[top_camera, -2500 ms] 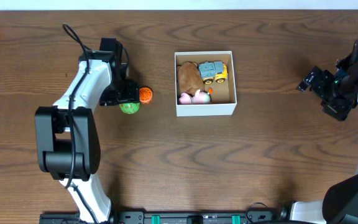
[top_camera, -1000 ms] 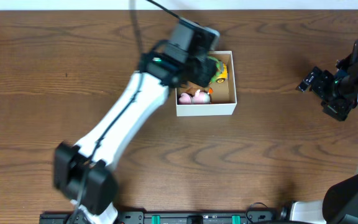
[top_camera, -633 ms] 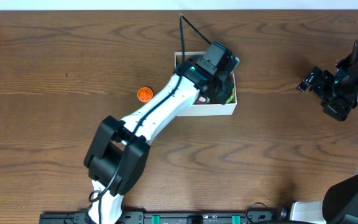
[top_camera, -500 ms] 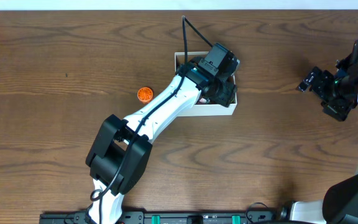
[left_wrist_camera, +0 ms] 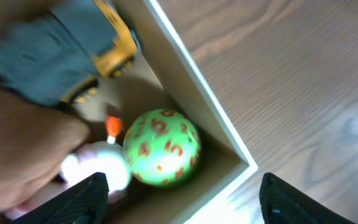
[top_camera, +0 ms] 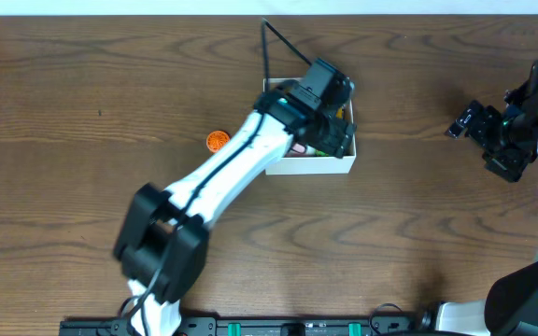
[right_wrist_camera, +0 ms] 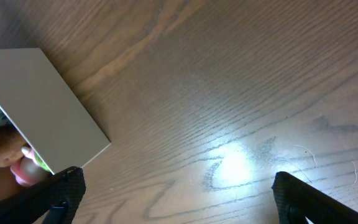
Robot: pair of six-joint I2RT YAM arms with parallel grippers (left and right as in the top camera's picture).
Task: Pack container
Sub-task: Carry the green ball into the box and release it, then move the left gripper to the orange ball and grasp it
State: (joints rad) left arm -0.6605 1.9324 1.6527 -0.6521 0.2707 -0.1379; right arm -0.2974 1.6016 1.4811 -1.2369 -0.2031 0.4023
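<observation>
The container (top_camera: 312, 166) is a white square box with a tan inside, at the table's middle back. My left arm reaches over it, and my left gripper (top_camera: 332, 133) hangs open above its right front corner. In the left wrist view the fingers (left_wrist_camera: 182, 208) are spread wide and empty. Below them a green ball with orange numbers (left_wrist_camera: 161, 148) lies in the box corner, beside the white wall (left_wrist_camera: 197, 84). A blue and yellow toy truck (left_wrist_camera: 61, 56), a brown plush (left_wrist_camera: 17, 137) and a pink toy (left_wrist_camera: 98, 171) lie inside too. My right gripper (top_camera: 465, 121) is open and empty at the far right (right_wrist_camera: 179, 202).
A small orange ball (top_camera: 217, 141) lies on the wood table left of the container. The right wrist view shows the container's outer wall (right_wrist_camera: 48, 106) at its left and bare wood elsewhere.
My left arm swung from the table's left to over the container with the green ball, which now lies inside, let go. The orange ball stayed on the table. The right arm has not moved.
</observation>
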